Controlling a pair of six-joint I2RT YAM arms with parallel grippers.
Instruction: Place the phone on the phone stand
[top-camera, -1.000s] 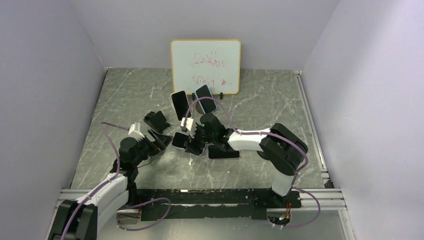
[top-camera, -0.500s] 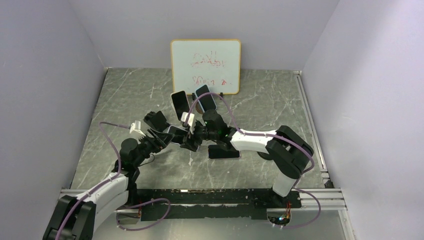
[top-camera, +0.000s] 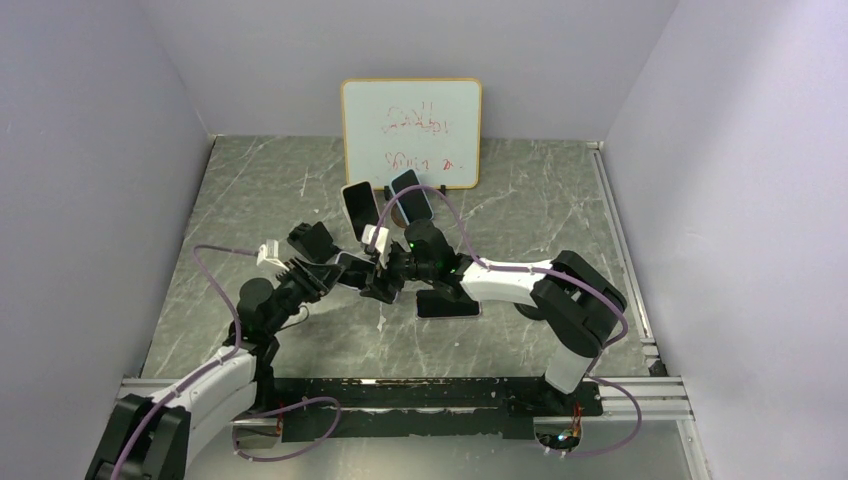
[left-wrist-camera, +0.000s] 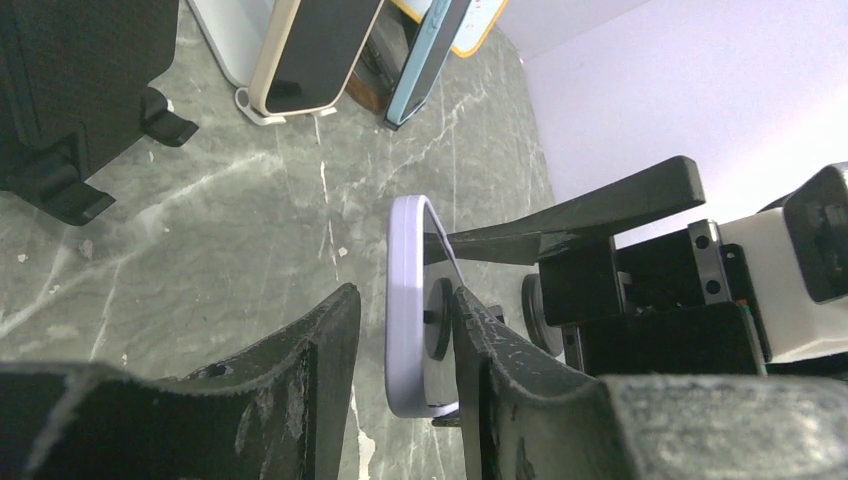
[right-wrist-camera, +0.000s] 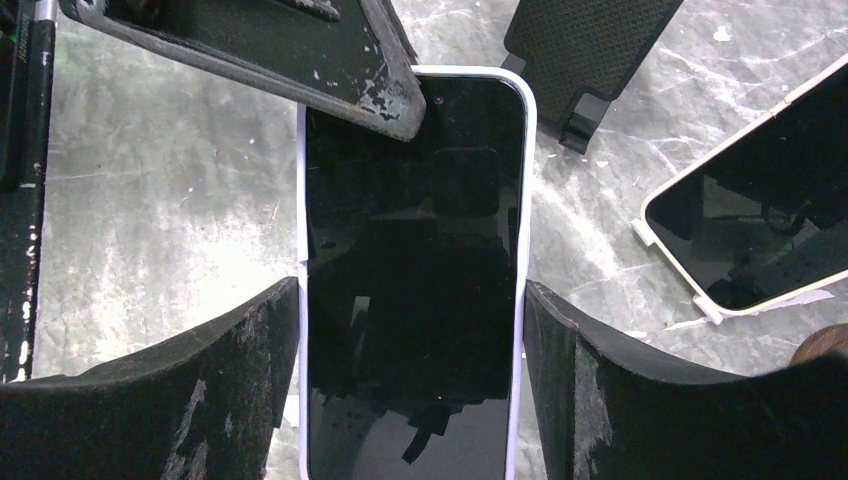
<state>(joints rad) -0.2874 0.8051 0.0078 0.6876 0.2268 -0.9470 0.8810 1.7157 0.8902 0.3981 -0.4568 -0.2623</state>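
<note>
A phone (right-wrist-camera: 415, 250) with a dark screen and a lavender case hangs above the table, held by its long sides in my right gripper (right-wrist-camera: 412, 300), which is shut on it. My left gripper (left-wrist-camera: 405, 295) straddles the phone's (left-wrist-camera: 408, 320) free end. One finger is at its screen, while a narrow gap remains on the back side. In the top view the two grippers meet at the phone (top-camera: 352, 270). The empty black phone stand (top-camera: 313, 240) sits just left of them and also appears in both wrist views as the stand (left-wrist-camera: 70, 100) (right-wrist-camera: 590, 50).
Two other phones (top-camera: 360, 208) (top-camera: 412, 197) lean on stands behind the grippers, in front of a whiteboard (top-camera: 411, 133). Another dark phone (top-camera: 447, 304) lies flat on the table under the right arm. Grey walls close in on both sides.
My right gripper lifted the phone slightly toward the left arm. My left gripper moved in around the phone's end, and its jaws narrowed from wide open.
</note>
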